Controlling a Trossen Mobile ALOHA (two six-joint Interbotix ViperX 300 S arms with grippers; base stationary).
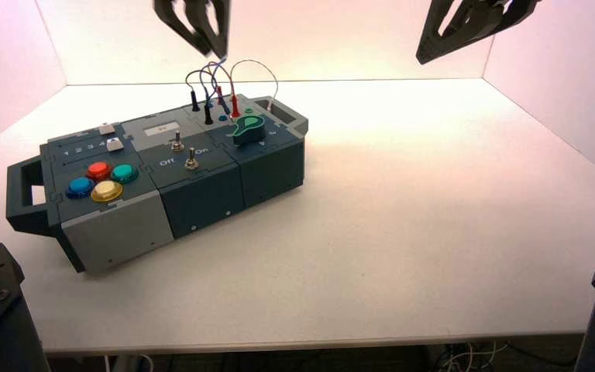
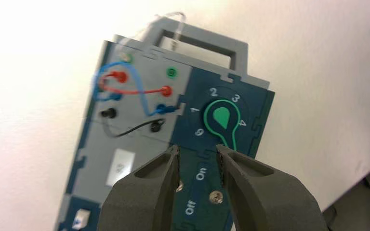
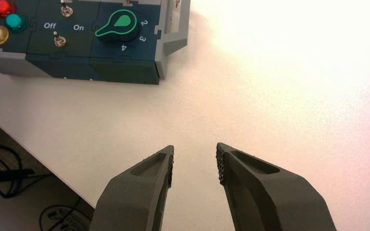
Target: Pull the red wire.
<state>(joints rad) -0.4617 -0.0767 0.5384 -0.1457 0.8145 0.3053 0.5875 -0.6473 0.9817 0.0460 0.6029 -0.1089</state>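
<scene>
The red wire (image 2: pixel 140 91) runs between two red plugs (image 2: pixel 120 76) seated in the grey socket panel at the box's far right end. In the high view its red plugs (image 1: pixel 235 105) stand upright beside the green knob (image 1: pixel 248 129). My left gripper (image 1: pixel 208 48) hangs above and just behind the wires, apart from them. In its wrist view the left gripper (image 2: pixel 197 149) is open with nothing between its fingers, over the On/Off panel. My right gripper (image 1: pixel 434 53) is raised at the back right, and its wrist view shows the right gripper (image 3: pixel 195 150) open above bare table.
The box (image 1: pixel 201 198) lies turned on the white table, with handles at both ends. A blue wire (image 2: pixel 142 98), a black wire (image 2: pixel 132 129) and a pale looping wire (image 1: pixel 267 71) share the socket panel. Two toggle switches (image 1: pixel 191 160) and coloured buttons (image 1: pixel 102 180) lie to the left.
</scene>
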